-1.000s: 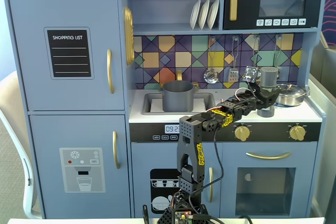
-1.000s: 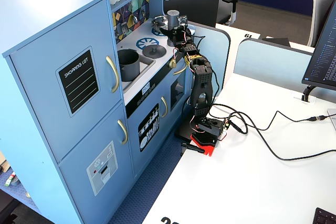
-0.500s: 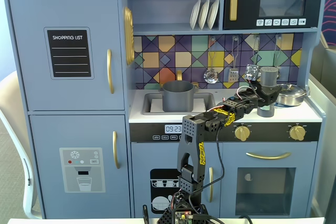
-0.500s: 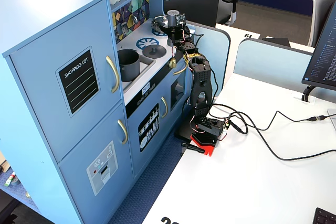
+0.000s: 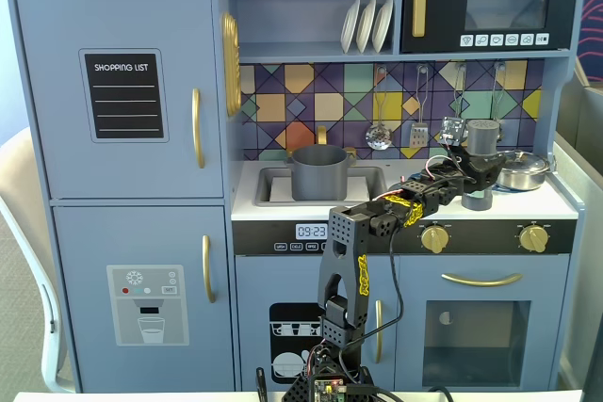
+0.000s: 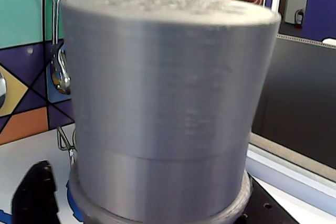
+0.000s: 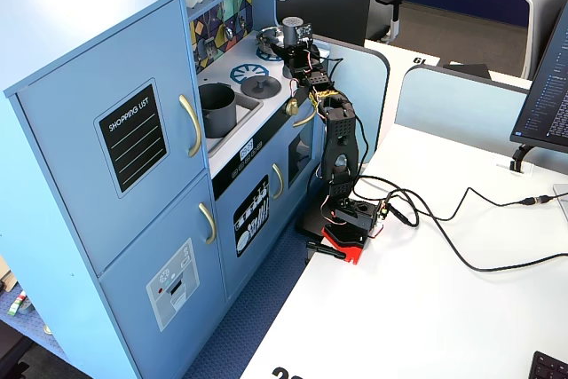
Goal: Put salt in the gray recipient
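Observation:
The salt (image 5: 482, 137) is a tall gray shaker standing on the right part of the stove top, and it fills the wrist view (image 6: 168, 103). My gripper (image 5: 476, 179) is open, with its jaws on either side of the shaker's lower half. The black left finger (image 6: 32, 192) stands a small gap away from the shaker's base. The gray recipient (image 5: 318, 171) is a dark pot with side handles that sits in the sink at the left (image 7: 216, 108), well apart from the gripper (image 7: 297, 49).
A shiny silver pan (image 5: 523, 168) sits just right of the shaker. A flat gray lid with a knob (image 7: 262, 86) lies on the stove between the pot and the arm. Utensils (image 5: 379, 134) hang on the tiled back wall. The cabinet's side wall (image 5: 565, 171) is close on the right.
The arm has reached slightly further in around the shaker. The shaker itself stands where it was.

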